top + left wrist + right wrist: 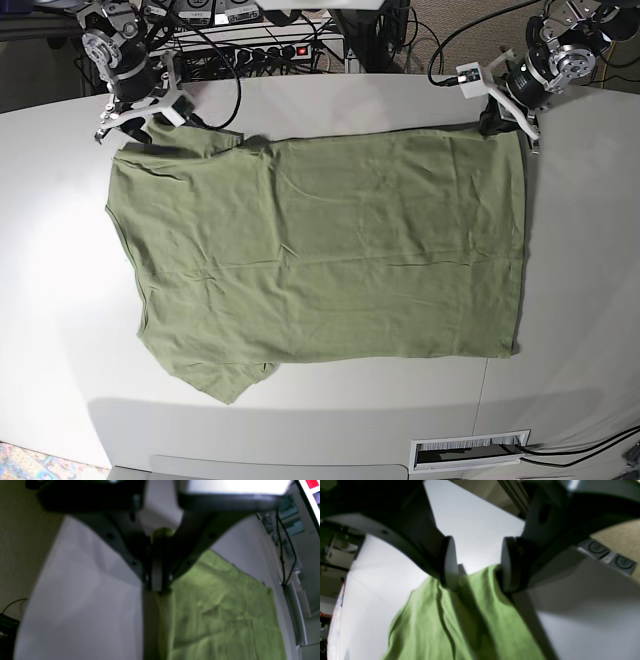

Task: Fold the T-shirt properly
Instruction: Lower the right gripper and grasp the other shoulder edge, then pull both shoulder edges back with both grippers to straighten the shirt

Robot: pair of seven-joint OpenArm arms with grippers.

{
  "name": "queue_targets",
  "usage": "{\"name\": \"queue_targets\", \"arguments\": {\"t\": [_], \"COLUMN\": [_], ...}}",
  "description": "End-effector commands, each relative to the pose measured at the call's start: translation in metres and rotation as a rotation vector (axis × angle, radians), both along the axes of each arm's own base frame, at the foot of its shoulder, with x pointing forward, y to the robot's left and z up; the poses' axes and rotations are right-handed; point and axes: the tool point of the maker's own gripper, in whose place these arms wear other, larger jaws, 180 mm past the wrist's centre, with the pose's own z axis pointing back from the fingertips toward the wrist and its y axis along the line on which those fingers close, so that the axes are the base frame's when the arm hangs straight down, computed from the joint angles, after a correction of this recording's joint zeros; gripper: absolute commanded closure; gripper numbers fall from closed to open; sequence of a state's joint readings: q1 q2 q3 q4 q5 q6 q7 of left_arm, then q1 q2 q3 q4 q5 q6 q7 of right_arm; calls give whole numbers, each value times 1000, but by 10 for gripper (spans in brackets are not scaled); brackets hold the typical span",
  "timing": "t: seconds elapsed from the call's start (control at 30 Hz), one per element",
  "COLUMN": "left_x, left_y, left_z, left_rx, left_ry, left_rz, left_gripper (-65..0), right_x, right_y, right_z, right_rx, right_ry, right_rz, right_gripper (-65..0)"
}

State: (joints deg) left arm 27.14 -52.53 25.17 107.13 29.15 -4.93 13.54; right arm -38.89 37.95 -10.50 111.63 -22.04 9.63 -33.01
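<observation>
T-shirt (320, 250) corner, top right in the base view, is pinched between the closed jaws of my left gripper (160, 588); the green cloth emerges from the shut fingertips in the left wrist view and runs away flat over the white table (560, 400). My right gripper (477, 562) stands with its jaws spread wide at the opposite top corner (the sleeve end, at the base view's left), its two dark pads (450, 560) straddling the edge of the fabric without closing on it. Outward from both tools, the garment lies spread and lightly wrinkled across the tabletop, its sleeves toward the base view's left. Cables and a power strip (265, 50) lie behind the table's far edge.
</observation>
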Motion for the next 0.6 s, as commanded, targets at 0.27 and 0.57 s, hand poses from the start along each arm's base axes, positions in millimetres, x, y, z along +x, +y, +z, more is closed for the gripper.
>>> {"name": "queue_targets", "arguments": {"t": [0.27, 0.57], "left_x": [-4, -27], "left_y": [5, 8], "left_z": [-1, 1], "left_rx": [21, 68], "left_ry": [18, 21], "left_rz": [1, -7], "left_gripper": [0, 0], "right_x": [-14, -31], "right_y": [-13, 7], "right_z": [-2, 17], "right_rx": [-66, -49], "right_ry": [71, 84], "right_rz": [-42, -27], "right_gripper": [0, 0]}}
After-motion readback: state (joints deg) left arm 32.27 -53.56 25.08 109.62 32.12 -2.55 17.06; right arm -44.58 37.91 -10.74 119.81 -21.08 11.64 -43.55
